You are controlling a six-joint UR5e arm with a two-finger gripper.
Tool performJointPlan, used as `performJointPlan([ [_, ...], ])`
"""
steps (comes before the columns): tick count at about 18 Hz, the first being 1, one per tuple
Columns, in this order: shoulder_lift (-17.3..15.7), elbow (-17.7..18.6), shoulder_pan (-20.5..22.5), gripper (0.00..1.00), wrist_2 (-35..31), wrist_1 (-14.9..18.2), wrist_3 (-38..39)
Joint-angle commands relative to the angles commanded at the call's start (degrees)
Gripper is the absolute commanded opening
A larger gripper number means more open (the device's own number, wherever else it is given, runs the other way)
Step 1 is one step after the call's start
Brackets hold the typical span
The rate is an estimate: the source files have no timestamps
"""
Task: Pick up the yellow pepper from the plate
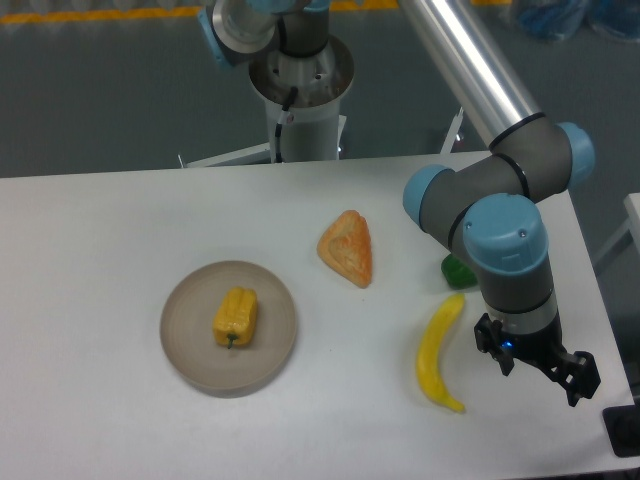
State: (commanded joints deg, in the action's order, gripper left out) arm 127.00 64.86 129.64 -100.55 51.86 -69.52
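The yellow pepper (235, 317) is small, blocky and ridged, with a dark stem at its near end. It lies in the middle of the round grey-beige plate (190, 355) on the left half of the white table. My gripper (541, 376) hangs far to the right of the plate, near the table's front right corner, just right of the banana. Its dark fingers (578, 383) point down and stand apart with nothing between them. It is well clear of the pepper.
A long curved yellow banana (438, 353) lies just left of the gripper. A triangular orange slice of bread or pastry (348, 248) lies mid-table. A green pepper (457, 271) is partly hidden behind my arm (505, 235). The table's right edge (600, 300) is close to the gripper.
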Motion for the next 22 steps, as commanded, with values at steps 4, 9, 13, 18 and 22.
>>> performJointPlan([
  [4, -0.26, 0.35, 0.0, 1.0, 0.0, -0.09, 0.7],
  [9, -1.31, 0.61, -0.26, 1.0, 0.52, 0.09, 1.93],
  [13, -7.71, 6.39, -1.49, 1.0, 0.7, 0.88, 5.33],
  [18, -15.2, 11.69, -2.81, 1.0, 4.03, 7.45, 15.7],
  [22, -18.45, 13.09, -4.04, 1.0, 11.06, 13.0, 27.23],
])
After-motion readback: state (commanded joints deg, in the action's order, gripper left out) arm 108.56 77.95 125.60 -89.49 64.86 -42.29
